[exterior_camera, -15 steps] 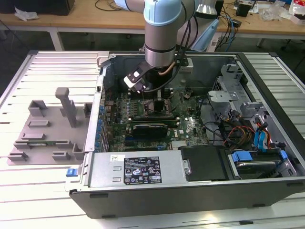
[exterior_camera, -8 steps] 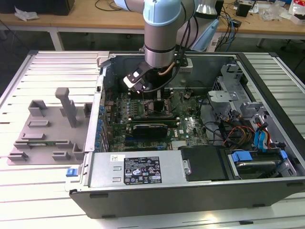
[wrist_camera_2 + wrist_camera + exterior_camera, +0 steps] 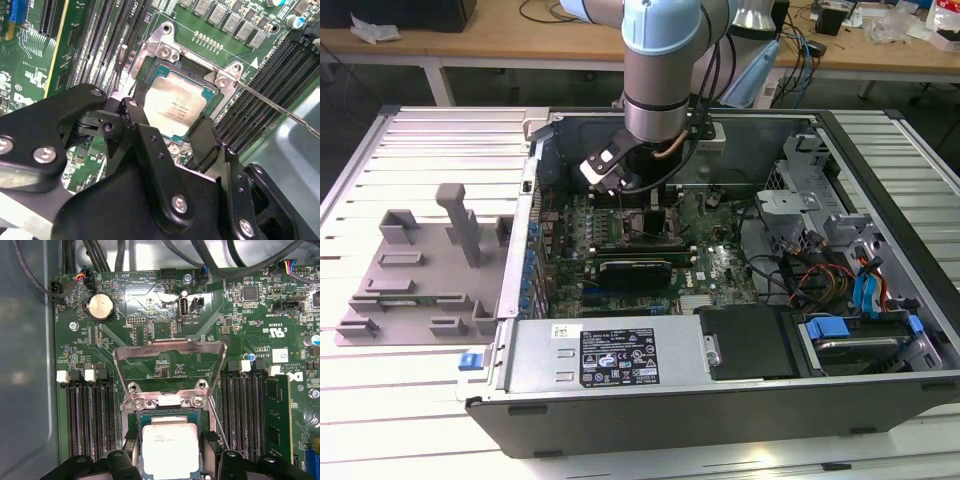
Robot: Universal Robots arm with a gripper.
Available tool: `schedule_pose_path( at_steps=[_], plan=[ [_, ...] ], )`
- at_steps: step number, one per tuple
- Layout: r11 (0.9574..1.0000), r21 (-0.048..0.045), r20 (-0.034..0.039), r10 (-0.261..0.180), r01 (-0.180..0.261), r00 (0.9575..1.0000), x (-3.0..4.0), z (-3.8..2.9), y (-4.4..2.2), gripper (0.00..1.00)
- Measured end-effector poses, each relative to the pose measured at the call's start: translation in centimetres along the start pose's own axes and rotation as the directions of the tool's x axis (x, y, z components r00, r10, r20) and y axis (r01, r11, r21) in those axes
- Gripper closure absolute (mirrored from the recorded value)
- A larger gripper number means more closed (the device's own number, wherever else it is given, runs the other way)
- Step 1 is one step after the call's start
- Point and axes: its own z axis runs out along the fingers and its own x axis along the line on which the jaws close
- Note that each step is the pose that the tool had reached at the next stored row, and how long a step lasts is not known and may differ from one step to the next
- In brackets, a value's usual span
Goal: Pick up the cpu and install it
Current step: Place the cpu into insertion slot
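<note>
Cpu [image 3: 175, 105] [image 3: 170, 447] lies flat, metal top up, inside the socket [image 3: 165, 50] on the board [image 3: 250, 315] [image 3: 720, 265]. It's near square, so no clear long axis. Its sides run parallel w/ the memory slots [image 3: 92, 415] that flank the socket on both sides.

Gripper [image 3: 167, 121] [image 3: 170, 445] sits right over it. Jaws are part open around two opposite edges of the cpu, w/ one of the black fingers [image 3: 202, 137] [image 3: 210, 450] on each side & the chip btwn them.

The socket's clamp plate [image 3: 170, 345] is swung up & open, standing just past the cpu, apart from the fingers. A thin lever rod [image 3: 280, 110] runs close beside one finger. One memory stick [image 3: 277, 425] sits in an outer slot, & a coin battery [image 3: 101, 306] is further off on the board.

In the exterior view the arm [image 3: 660, 70] comes down from upper centre of frame into the open case [image 3: 720, 410], wrist over the board's upper middle. In the case:
- a long black card [image 3: 635, 268] at centre, below the wrist
- a power box [image 3: 610, 355] along the lower edge
- a drive cage [image 3: 850, 335] w/ blue tabs at lower right
- loose cables [image 3: 800, 275] at centre right

A grey plastic parts holder lies outside the case at mid left, on the slatted table [image 3: 390, 400].
</note>
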Motion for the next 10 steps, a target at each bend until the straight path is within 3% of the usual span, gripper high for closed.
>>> schedule_pose_path(
  at_steps=[2,6,10],
  plan=[
    [1.0000,0.0002,0.0005,0.000,0.000,1.0000,-0.01,-0.05,0.00,0.38],
    [1.0000,0.0001,0.0001,0.000,0.000,1.0000,-0.01,-0.82,0.04,0.38],
    [1.0000,0.0001,0.0001,0.000,0.000,1.0000,-0.01,-0.85,0.03,0.38]
  ],
)
